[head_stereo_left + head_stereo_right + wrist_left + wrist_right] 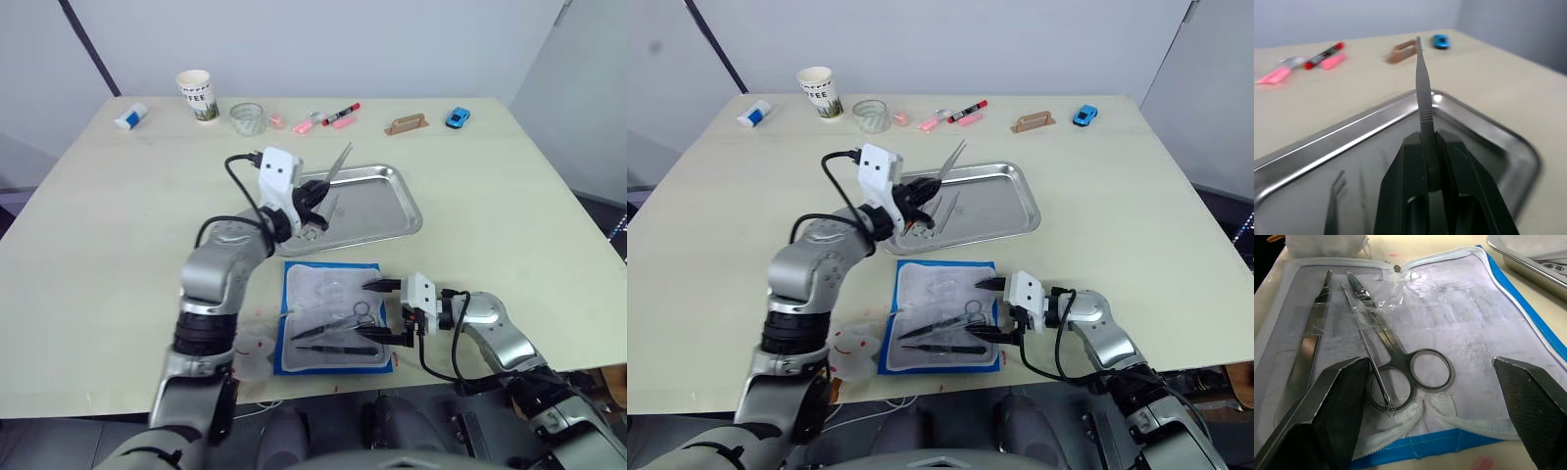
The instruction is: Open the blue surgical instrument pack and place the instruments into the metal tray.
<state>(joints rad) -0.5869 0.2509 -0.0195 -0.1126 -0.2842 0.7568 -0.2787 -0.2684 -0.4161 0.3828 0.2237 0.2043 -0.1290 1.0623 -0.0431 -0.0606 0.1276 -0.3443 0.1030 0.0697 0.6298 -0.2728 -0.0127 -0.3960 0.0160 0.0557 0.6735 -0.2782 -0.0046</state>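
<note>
I have the left gripper (1426, 161) over the near-left part of the metal tray (397, 201), its fingers clamped on a slim pair of forceps (338, 164) whose long axis points up and away toward the tray's far rim. In the left wrist view another instrument (1334, 205) already lies flat on the tray floor just beside the fingers, so I judge the held forceps need only a short lowering and release straight below. The blue surgical instrument pack (377, 274) lies open on the desk (118, 225) just in front of the tray, lining up, with scissors (1400, 362), a thin probe (1369, 362) and a flat handle (1310, 340) left in its near half. My right gripper (1425, 431) hovers at the pack's right edge, fingers wide apart, the scissor rings between them; the tools' long axes run away from it across the pack. That arm is the nearer one for the next pick.
</note>
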